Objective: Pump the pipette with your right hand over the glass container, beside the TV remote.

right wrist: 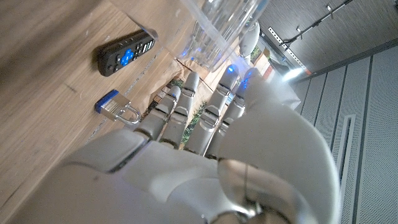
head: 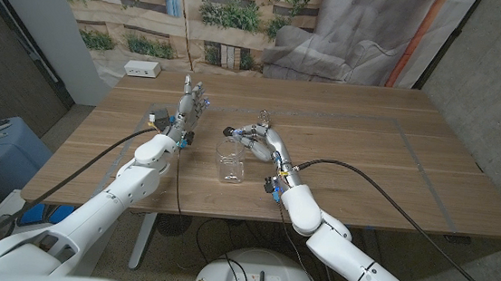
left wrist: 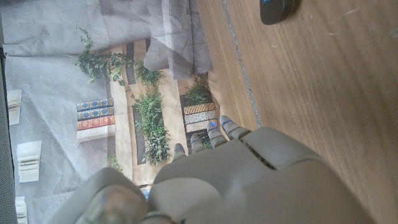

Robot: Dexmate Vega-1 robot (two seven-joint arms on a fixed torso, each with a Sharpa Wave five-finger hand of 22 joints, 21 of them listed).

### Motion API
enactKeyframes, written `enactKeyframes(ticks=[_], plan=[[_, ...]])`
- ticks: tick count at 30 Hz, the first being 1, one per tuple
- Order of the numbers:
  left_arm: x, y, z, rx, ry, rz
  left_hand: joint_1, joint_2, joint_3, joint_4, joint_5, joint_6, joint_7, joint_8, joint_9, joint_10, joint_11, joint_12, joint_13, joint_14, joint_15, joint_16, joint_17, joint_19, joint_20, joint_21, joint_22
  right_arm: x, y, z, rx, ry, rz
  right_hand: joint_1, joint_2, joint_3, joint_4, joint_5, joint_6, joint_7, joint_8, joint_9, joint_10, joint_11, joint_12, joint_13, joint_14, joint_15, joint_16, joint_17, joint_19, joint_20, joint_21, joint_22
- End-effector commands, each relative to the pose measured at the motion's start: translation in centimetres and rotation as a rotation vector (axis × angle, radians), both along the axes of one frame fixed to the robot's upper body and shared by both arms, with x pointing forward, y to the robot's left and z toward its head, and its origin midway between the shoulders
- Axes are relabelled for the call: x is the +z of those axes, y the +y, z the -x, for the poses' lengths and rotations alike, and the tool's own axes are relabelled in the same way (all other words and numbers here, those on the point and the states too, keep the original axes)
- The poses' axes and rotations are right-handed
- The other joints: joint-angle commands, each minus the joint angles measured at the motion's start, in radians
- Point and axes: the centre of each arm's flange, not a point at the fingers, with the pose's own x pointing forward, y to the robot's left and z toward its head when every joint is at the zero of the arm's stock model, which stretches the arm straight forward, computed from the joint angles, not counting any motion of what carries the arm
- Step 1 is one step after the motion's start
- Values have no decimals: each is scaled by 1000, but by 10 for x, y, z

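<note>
**Right hand raised beyond the glass container**

I see my right hand [head: 253,137] just beyond the clear square glass container [head: 230,160], which stands upright near the middle of the wooden tabletop [head: 368,151]. The fingers [right wrist: 180,106] are curled inward; from the head view the end of the TV remote shows on the tabletop behind them toward the left, but I cannot tell whether they hold the pipette or how it is held.

My left hand [head: 192,106] stands upright left of the container, fingers loosely spread and holding nothing.

In the right wrist view the black TV remote with a blue button [right wrist: 126,55] lies flat on the tabletop beside the container, and a silver padlock with a blue body [right wrist: 116,107] lies just beside the remote, apart from it.
</note>
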Motion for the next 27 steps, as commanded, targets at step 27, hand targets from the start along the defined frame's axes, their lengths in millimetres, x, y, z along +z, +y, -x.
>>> enactKeyframes(ticks=[27], plan=[[0, 0, 0, 0, 0, 0, 3, 40, -7, 0, 4, -1, -6, 6, 2, 1, 1, 5, 6, -9, -114, 6, 2, -6, -89, 6, 2, -6, 1, -3, 32, 80, -85, 103, -22, 11, -7, -9, 43, 3, 26, 12, 39, 3, -1, -12, 33, -173, 13, 12, 12, -38, 2, 5]])
